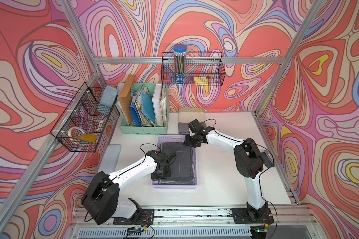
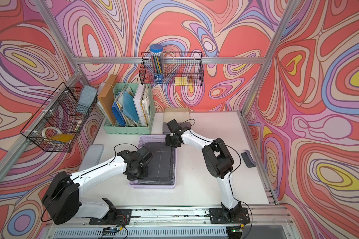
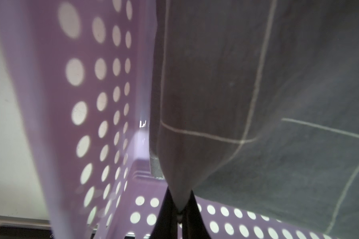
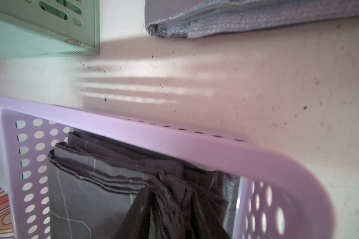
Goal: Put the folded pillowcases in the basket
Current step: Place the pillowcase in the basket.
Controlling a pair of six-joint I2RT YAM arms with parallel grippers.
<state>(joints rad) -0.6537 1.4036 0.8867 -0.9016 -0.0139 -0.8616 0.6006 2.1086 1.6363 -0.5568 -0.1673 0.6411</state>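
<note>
The folded pillowcase (image 1: 180,159) (image 2: 162,159) is dark grey with thin white grid lines and lies inside the lavender basket (image 1: 174,185) (image 2: 153,186) at mid-table. At the basket's near left corner, my left gripper (image 1: 161,175) (image 3: 179,192) pinches a fold of the pillowcase (image 3: 257,82) beside the perforated wall (image 3: 50,103). My right gripper (image 1: 190,142) (image 4: 172,192) hangs at the far right corner, just inside the rim (image 4: 174,136). Its jaws stand apart with bunched pillowcase (image 4: 87,196) lying between them.
A green file organiser (image 1: 144,126) stands behind the basket on the left. A folded grey cloth (image 1: 182,127) (image 4: 236,20) and a beige cloth (image 1: 192,115) lie behind the basket on the right. A grey flat case (image 1: 110,157) lies left, a dark object (image 2: 249,159) right. Black wire baskets (image 1: 85,118) (image 1: 192,69) hang on the frame.
</note>
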